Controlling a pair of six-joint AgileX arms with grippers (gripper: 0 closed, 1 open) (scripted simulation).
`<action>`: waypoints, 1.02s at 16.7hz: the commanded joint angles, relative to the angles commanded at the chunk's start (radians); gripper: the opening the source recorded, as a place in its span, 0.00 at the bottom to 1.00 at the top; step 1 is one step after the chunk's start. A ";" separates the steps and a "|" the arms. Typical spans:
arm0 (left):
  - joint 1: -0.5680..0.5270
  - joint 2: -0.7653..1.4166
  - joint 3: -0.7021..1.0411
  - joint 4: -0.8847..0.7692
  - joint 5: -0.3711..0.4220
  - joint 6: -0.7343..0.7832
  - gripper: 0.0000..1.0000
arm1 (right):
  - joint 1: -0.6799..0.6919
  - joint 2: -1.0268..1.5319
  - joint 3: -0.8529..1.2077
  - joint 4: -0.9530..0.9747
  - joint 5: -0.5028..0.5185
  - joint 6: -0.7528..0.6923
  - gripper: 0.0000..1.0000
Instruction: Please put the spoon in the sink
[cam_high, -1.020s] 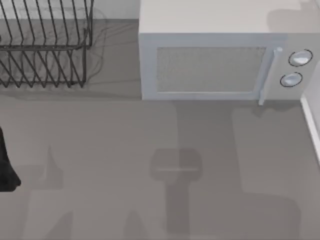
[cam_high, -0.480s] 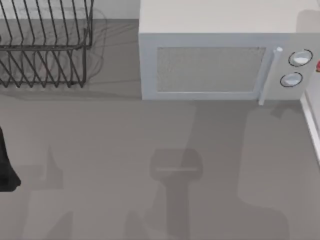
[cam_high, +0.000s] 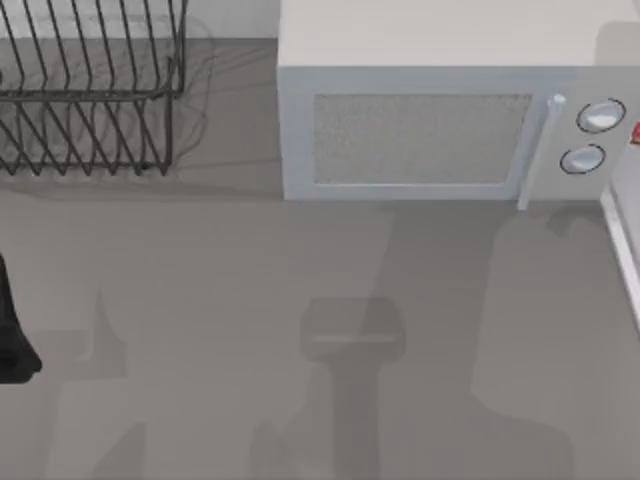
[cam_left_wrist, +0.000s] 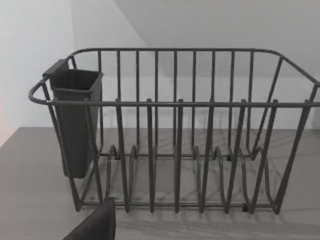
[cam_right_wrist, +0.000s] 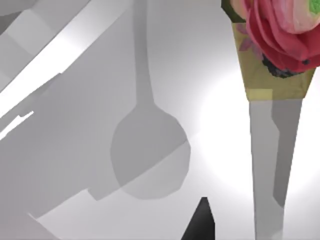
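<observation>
In the right wrist view the spoon (cam_right_wrist: 270, 165) is a flat grey handle running away from the camera, and its far end carries a pink rose-like ornament (cam_right_wrist: 280, 30) on a yellowish base. It hangs above a pale glossy surface, the sink (cam_right_wrist: 75, 75), and casts a spoon-shaped shadow (cam_right_wrist: 149, 155) there. My right gripper is shut on the spoon, and one dark fingertip (cam_right_wrist: 202, 225) shows beside the handle. In the top view a red speck of the ornament (cam_high: 635, 133) sits at the right edge. My left arm (cam_high: 12, 340) is parked at the left edge.
A white microwave (cam_high: 420, 130) stands at the back, middle to right. A black wire dish rack (cam_high: 85, 90) with a dark utensil cup (cam_left_wrist: 75, 125) is at the back left. A white rim (cam_high: 622, 250) runs along the right edge. Arm shadows fall across the grey counter (cam_high: 200, 300).
The arm shadows on the counter and microwave slid to the right. The red speck came into the top view at the right edge beside the microwave. The left arm stayed still.
</observation>
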 joint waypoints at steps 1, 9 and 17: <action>0.000 0.000 0.000 0.000 0.000 0.000 1.00 | 0.000 0.000 0.000 0.000 0.000 0.000 0.23; 0.000 0.000 0.000 0.000 0.000 0.000 1.00 | 0.000 0.000 0.000 0.000 0.000 0.000 0.83; 0.000 0.000 0.000 0.000 0.000 0.000 1.00 | 0.000 0.000 0.000 0.000 0.000 0.000 1.00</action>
